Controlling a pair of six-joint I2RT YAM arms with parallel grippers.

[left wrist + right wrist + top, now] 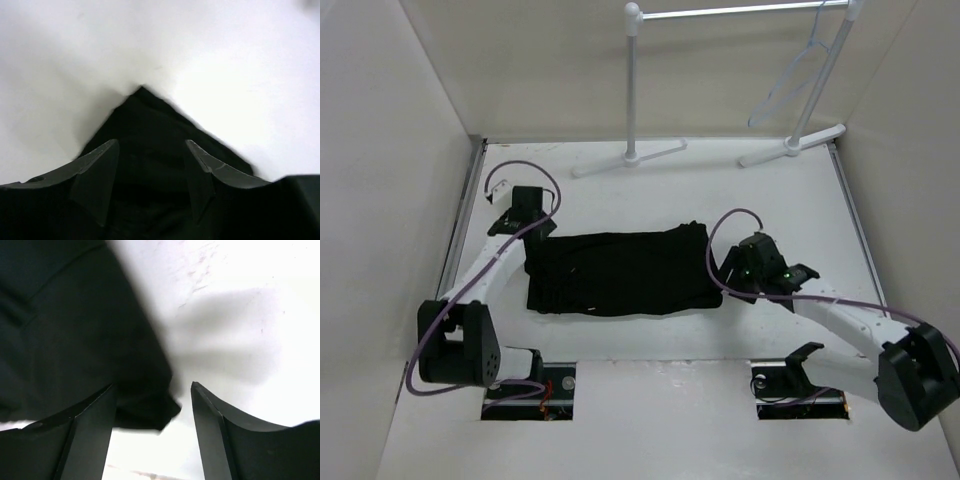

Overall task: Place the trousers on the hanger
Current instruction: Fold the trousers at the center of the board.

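We see trousers (615, 270) folded on the tabletop (740, 200) | left fingers (97, 175) spread over their left-edge corner | right fingers (210, 425) spread (nothing gripped) at their right-edge corner

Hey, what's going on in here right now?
Two robot arms are poised at black trousers lying folded on the table. The left pincer is open over one corner, the right pincer open at the opposite edge. Neither has gripped yet. The hanger hangs on the rack, untouched.
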